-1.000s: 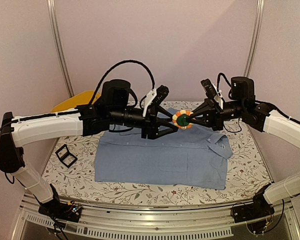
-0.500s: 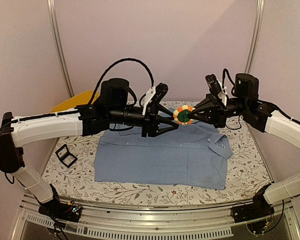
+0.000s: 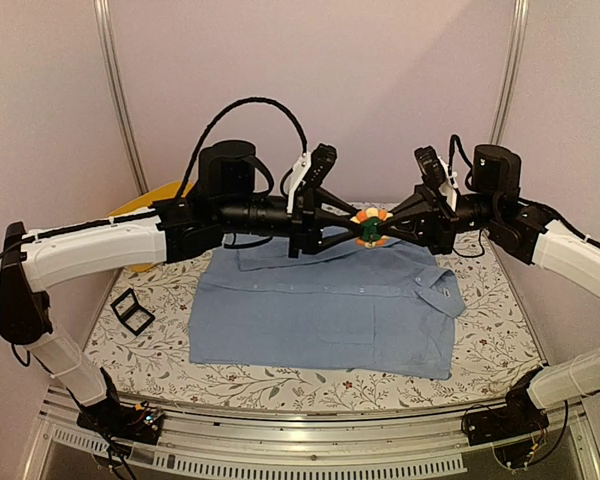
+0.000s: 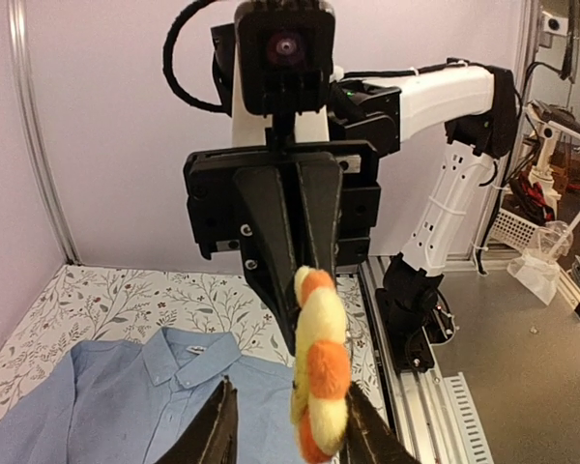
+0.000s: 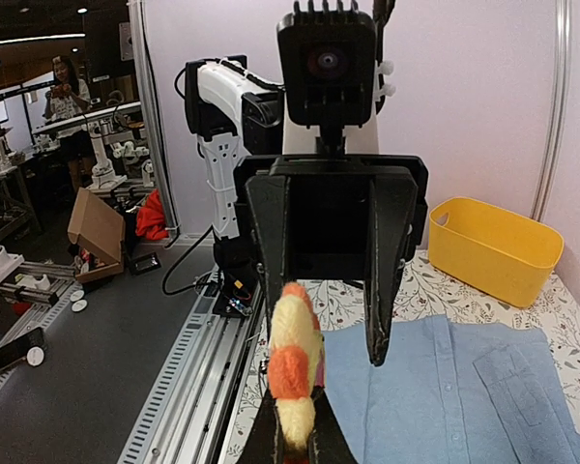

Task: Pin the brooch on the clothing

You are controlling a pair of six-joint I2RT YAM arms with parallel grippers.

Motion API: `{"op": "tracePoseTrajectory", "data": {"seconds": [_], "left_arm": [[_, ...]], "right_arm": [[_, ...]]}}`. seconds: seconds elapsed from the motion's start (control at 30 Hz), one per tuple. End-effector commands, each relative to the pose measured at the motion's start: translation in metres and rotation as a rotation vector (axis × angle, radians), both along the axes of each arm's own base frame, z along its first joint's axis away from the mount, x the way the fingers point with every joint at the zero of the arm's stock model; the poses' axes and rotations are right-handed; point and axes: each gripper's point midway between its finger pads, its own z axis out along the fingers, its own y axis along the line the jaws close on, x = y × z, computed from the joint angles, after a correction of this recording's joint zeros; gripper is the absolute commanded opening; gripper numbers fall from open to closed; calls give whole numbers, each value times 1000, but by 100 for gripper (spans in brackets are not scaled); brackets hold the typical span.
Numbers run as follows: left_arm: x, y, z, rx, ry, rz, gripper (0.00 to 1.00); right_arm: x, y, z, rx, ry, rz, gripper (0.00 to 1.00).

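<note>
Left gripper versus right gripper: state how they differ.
The right gripper is pinched shut on the brooch; the left gripper has its jaws apart, one on each side of the brooch. The right gripper reaches in from the right, the left gripper from the left. Both are black, face each other tip to tip, and hang above the shirt.

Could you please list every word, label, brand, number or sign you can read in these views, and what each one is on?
None can be read.
The small white label inside the collar of the shirt is too blurred to make out.
The brooch carries no lettering that shows.
</note>
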Motion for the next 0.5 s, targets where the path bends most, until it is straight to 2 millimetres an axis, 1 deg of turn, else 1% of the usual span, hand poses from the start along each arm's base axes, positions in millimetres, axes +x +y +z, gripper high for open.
{"op": "tracePoseTrajectory", "data": {"seconds": [0.0,0.07,0.17,0.33,0.4,0.47], "left_arm": [[-3,-10,-1,1,-8,-36,34],[-1,-12,-6,17,-3,-38,33],[1,-14,-10,31,-3,-38,28],[1,-13,-7,28,-17,-33,22],[2,-13,-8,30,-15,-33,16],[1,-12,-8,28,-16,-34,8]], "right_arm": [[2,3,11,13,-35,1,0],[3,4,13,15,-40,-1,0],[6,5,13,13,-42,0,0],[9,7,10,8,-39,4,0],[9,8,9,6,-39,4,0],[10,8,9,5,-37,4,0]]}}
